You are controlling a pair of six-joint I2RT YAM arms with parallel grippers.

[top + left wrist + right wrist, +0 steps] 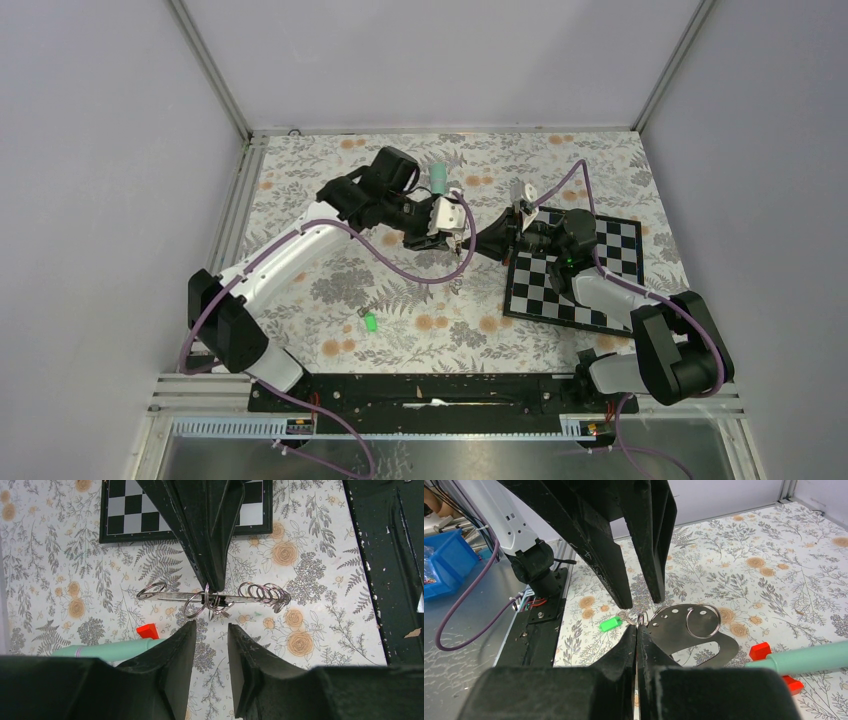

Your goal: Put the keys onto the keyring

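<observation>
Right claw (637,630) pinched shut on one flat grey metal keyring plate with wire rings (669,630), held above the floral desk (600,170). Left claw (210,627) part open, empty, just beside it. One green-headed silver key (369,322) lies loose on the desk (second key not found). No key appears threaded yet.

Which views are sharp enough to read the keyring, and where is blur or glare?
Left wrist: keyring and its wire rings crisp; left gripper's fingers close to the lens are soft and near-black. Right wrist: keyring sharp with dull sheen, no blown glare; right gripper's fingers blurred. Top external: even light, soft shadows, but the green key is a speck.
</observation>
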